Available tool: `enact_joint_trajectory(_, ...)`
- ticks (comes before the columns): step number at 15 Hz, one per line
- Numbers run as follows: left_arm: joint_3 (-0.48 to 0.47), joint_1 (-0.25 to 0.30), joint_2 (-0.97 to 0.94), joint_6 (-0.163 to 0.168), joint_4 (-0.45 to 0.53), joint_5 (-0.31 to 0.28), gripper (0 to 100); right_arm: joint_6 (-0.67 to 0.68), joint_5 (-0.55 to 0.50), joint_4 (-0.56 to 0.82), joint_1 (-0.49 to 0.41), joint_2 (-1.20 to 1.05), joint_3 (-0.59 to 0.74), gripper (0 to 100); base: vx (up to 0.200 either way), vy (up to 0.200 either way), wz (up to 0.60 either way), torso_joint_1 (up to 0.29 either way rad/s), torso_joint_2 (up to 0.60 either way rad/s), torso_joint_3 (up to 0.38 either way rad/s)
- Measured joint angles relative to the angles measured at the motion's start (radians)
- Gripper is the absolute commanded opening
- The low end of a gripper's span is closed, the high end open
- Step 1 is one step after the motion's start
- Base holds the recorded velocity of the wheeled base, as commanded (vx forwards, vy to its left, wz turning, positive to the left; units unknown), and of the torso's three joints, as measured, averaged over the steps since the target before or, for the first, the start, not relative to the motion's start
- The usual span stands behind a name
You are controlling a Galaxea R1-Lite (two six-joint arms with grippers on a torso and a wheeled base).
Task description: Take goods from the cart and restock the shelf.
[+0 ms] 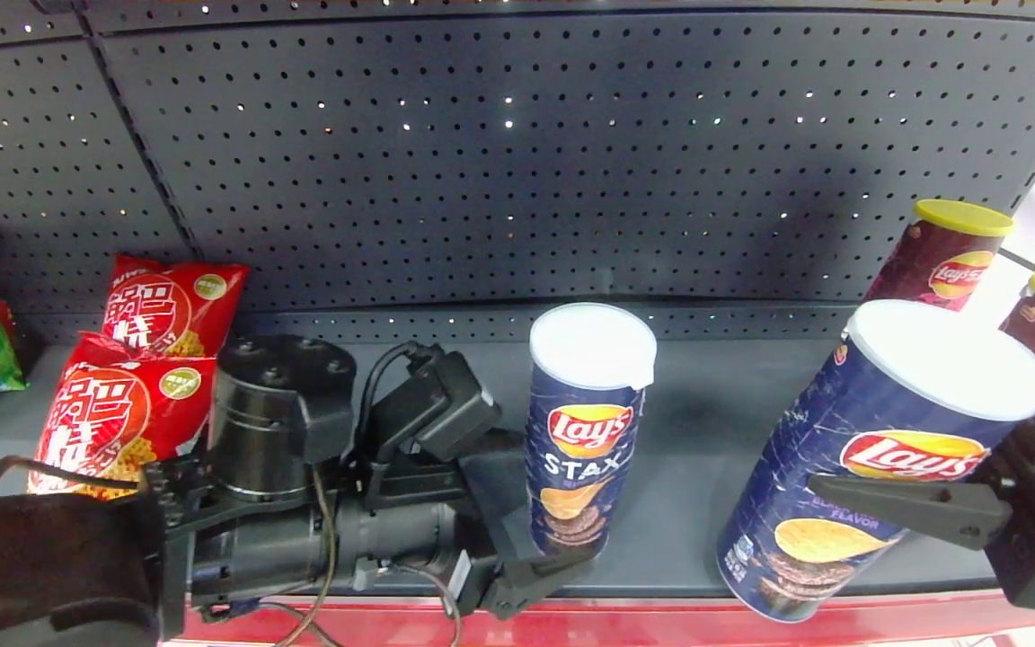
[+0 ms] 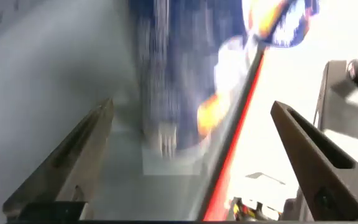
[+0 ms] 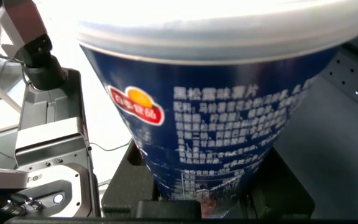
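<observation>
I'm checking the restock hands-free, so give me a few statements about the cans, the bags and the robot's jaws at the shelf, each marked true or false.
1. The jaws of the right gripper grip a tilted blue can with a white lid. True.
2. The other blue can, mid-shelf, lies on its side. False: it stands upright on the shelf.
3. The jaws of the left gripper are shut. False: they stand wide apart, with the upright can ahead between them.
4. Two red snack bags sit toward the left end of the shelf. True.
5. The maroon cans at the back right have white lids. False: their lids are yellow.
</observation>
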Motion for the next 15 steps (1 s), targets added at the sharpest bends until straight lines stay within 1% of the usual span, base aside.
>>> enact_joint_trajectory(3, 0.136, 0.067, -0.13, 0.0, 0.01, 0.0, 100, 0.0, 0.0, 0.0, 0.0, 0.004, 0.004, 0, 0.0, 0.0, 0.0, 0.0, 0.0, 0.0)
enact_joint_trajectory(5, 0.201, 0.129, -0.258, 0.0, 0.039, 0.014, 100, 0.001, -0.001, 0.0, -0.001, 0.007, 0.004, 0, 0.0, 0.0, 0.0, 0.0, 0.0, 0.0)
enact_joint_trajectory(6, 0.223, 0.172, -0.323, 0.0, 0.052, 0.023, 100, 0.001, -0.001, 0.0, -0.001, 0.008, 0.0, 0, 0.0, 0.0, 0.0, 0.0, 0.0, 0.0)
enact_joint_trajectory(9, 0.275, 0.373, -0.534, 0.0, 0.068, 0.03, 100, 0.003, -0.002, 0.0, -0.001, 0.011, -0.016, 0, 0.0, 0.0, 0.0, 0.0, 0.0, 0.0)
enact_joint_trajectory(11, 0.349, 0.496, -0.686, -0.012, 0.072, 0.029, 100, 0.005, -0.001, 0.001, -0.001, 0.016, -0.022, 0, 0.0, 0.0, 0.0, 0.0, 0.0, 0.0)
enact_joint_trajectory(12, 0.401, 0.549, -0.761, -0.021, 0.074, 0.031, 100, 0.005, -0.001, 0.0, -0.001, 0.02, -0.03, 0, 0.0, 0.0, 0.0, 0.0, 0.0, 0.0)
enact_joint_trajectory(13, 0.461, 0.597, -0.84, -0.036, 0.078, 0.033, 100, 0.005, -0.001, 0.0, -0.001, 0.026, -0.04, 0, 0.0, 0.0, 0.0, 0.0, 0.0, 0.0)
enact_joint_trajectory(14, 0.508, 0.631, -0.913, -0.055, 0.092, 0.04, 100, 0.005, -0.001, 0.001, -0.001, 0.031, -0.053, 0, 0.0, 0.0, 0.0, 0.0, 0.0, 0.0)
enact_joint_trajectory(15, 0.544, 0.656, -0.984, -0.076, 0.129, 0.056, 100, 0.008, -0.002, -0.001, -0.002, 0.035, -0.07, 0, 0.0, 0.0, 0.0, 0.0, 0.0, 0.0)
